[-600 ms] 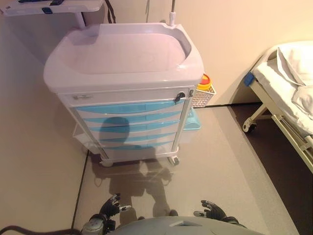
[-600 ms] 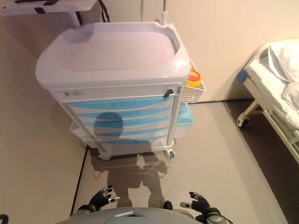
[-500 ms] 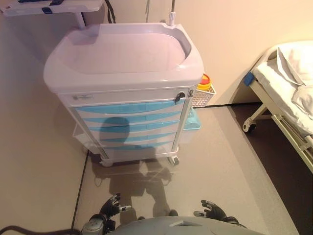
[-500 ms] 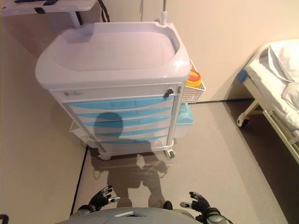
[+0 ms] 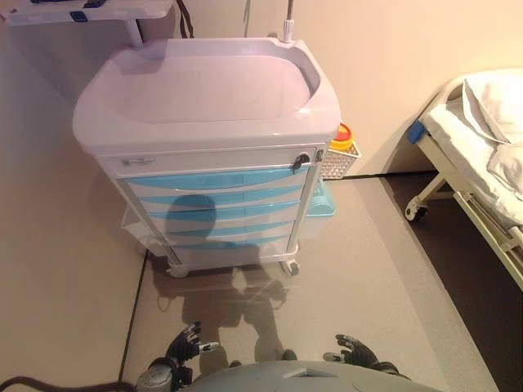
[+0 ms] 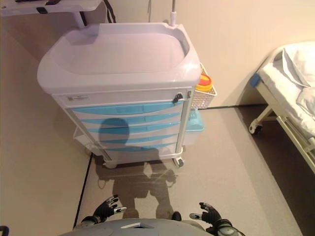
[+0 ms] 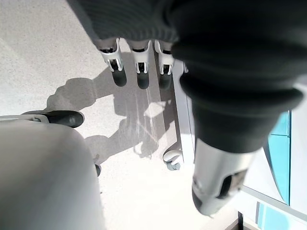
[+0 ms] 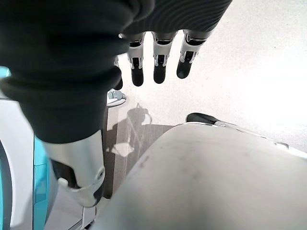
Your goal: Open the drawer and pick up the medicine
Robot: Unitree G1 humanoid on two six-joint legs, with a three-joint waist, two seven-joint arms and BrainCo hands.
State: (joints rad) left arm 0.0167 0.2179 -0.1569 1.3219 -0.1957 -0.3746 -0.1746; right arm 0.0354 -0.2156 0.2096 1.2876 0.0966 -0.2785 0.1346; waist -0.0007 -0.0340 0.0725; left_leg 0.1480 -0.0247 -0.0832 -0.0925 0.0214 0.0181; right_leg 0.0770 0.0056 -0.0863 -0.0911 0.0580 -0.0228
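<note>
A white medical cart stands ahead on castors, with several light-blue drawers in its front, all closed. A small dark lock sits at the right end of the top panel. No medicine shows. My left hand hangs low at the bottom left, fingers straight and empty. My right hand hangs low at the bottom right, fingers straight and empty. Both hands are well short of the cart. The wrist views show the fingers of the left and the fingers of the right over bare floor.
A white wire basket with a yellow-and-red container hangs on the cart's right side, above a light-blue bin. A hospital bed stands at the right. A white shelf juts out at the back left. Walls lie behind and left.
</note>
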